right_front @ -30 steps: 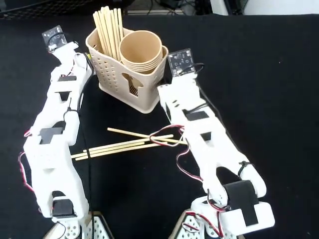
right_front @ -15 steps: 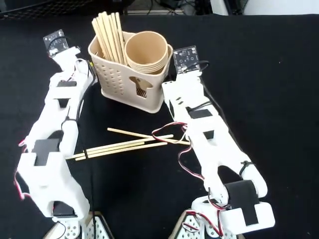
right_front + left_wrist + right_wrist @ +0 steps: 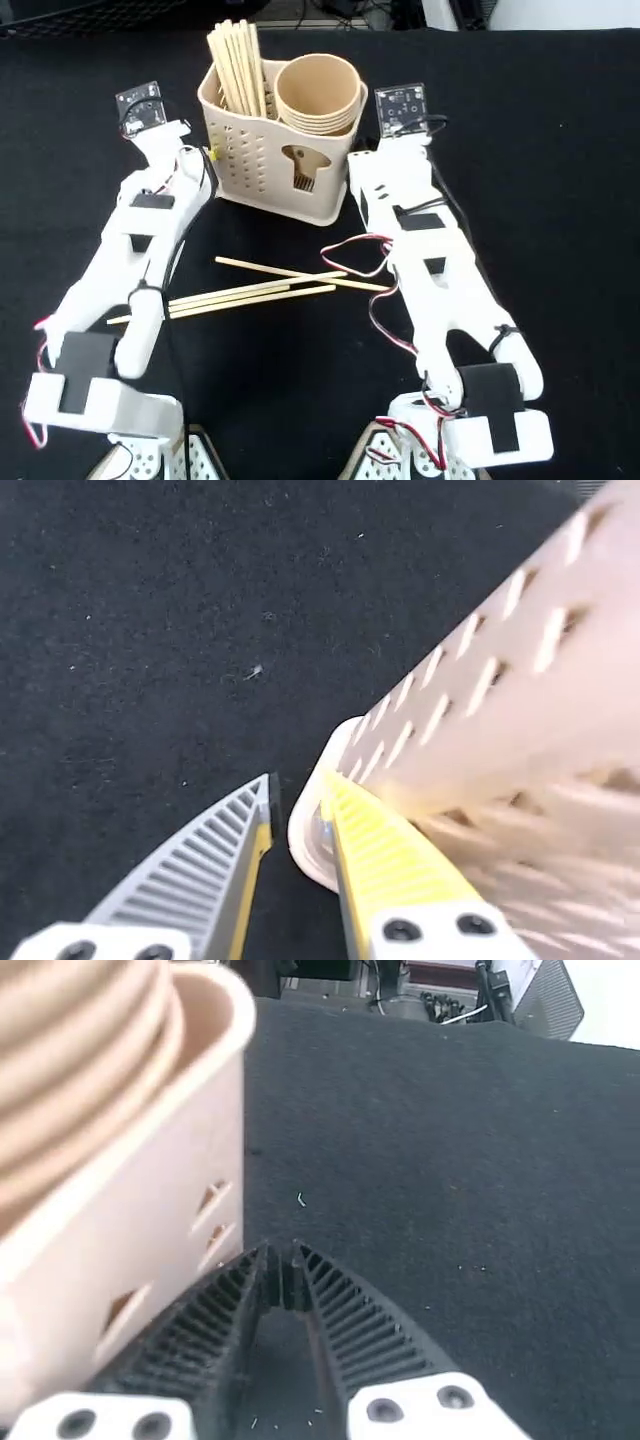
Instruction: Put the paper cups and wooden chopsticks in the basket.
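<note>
Black-draped table (image 3: pixel 560 180) lies under both arms on my feed. On the left, the left gripper (image 3: pixel 297 785) is pinched down to a narrow slot. Its yellow-lined finger lies flat against the perforated wall of the cream plastic basket (image 3: pixel 262 185), and nothing is caught between its fingers. Inside the basket, a bundle of wooden chopsticks (image 3: pixel 240 62) stands upright on the left side, with a nested stack of paper cups (image 3: pixel 318 92) just beside it on the right. Nearer the arm bases, several loose chopsticks (image 3: pixel 250 293) lie flat on the table between the two arms. The right gripper (image 3: pixel 283 1262) sits just beside the basket's right wall, its black fingers closed tip to tip and gripping nothing.
</note>
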